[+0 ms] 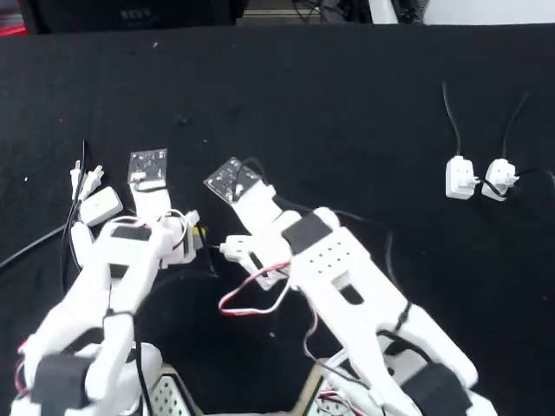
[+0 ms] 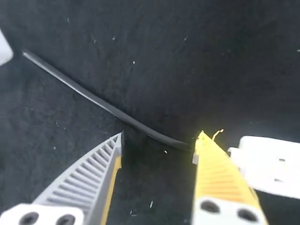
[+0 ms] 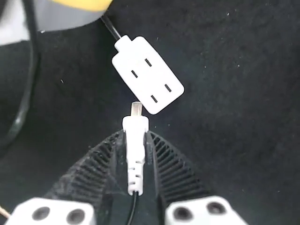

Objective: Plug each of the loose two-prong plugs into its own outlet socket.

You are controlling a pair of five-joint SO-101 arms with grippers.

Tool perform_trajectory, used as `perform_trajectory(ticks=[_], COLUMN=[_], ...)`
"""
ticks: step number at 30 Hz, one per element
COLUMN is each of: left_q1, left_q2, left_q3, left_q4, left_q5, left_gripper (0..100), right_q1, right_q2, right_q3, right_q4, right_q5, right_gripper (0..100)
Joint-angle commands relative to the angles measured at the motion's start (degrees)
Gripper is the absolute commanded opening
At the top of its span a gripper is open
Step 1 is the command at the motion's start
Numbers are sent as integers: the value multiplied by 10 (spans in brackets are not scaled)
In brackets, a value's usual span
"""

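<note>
My right gripper (image 3: 135, 133) is shut on a white two-prong plug (image 3: 136, 145). Its prongs point at a white outlet block (image 3: 147, 82) with several slots, a short gap ahead on the black cloth. In the high view this gripper (image 1: 186, 237) sits left of centre. My left gripper (image 2: 159, 138) stands open over the cloth with nothing between its fingers. A white slotted block (image 2: 269, 166) lies just outside its yellow finger (image 2: 220, 173). Seen from above, the left gripper (image 1: 147, 166) is beside a white block (image 1: 100, 205) and a loose white plug (image 1: 84, 178).
Two white plug bodies (image 1: 460, 176) (image 1: 500, 178) with thin black cords lie far right. A black cable (image 2: 93, 98) runs across the cloth past the left fingertips. A yellow and grey part of the other gripper (image 3: 70, 9) is close to the outlet block.
</note>
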Motion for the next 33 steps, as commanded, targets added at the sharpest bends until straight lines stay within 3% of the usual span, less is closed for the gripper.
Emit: perform_trajectory(ticks=[1, 8, 17, 24, 33], left_q1=[0, 55, 114, 109, 108], left_q2=[49, 30, -74, -168, -254], left_q3=[-58, -31, 23, 64, 82], left_q4=[4, 7, 7, 7, 60], left_q5=[-2, -17, -47, -47, -47], left_gripper=[252, 252, 252, 252, 252], right_q1=[2, 50, 101, 120, 79], right_q2=[32, 85, 90, 95, 247], right_q3=[-37, -41, -58, -178, -356], right_q4=[-9, -76, -78, 81, 145], right_q5=[-4, 14, 34, 63, 60], right_gripper=[10, 10, 10, 10, 10])
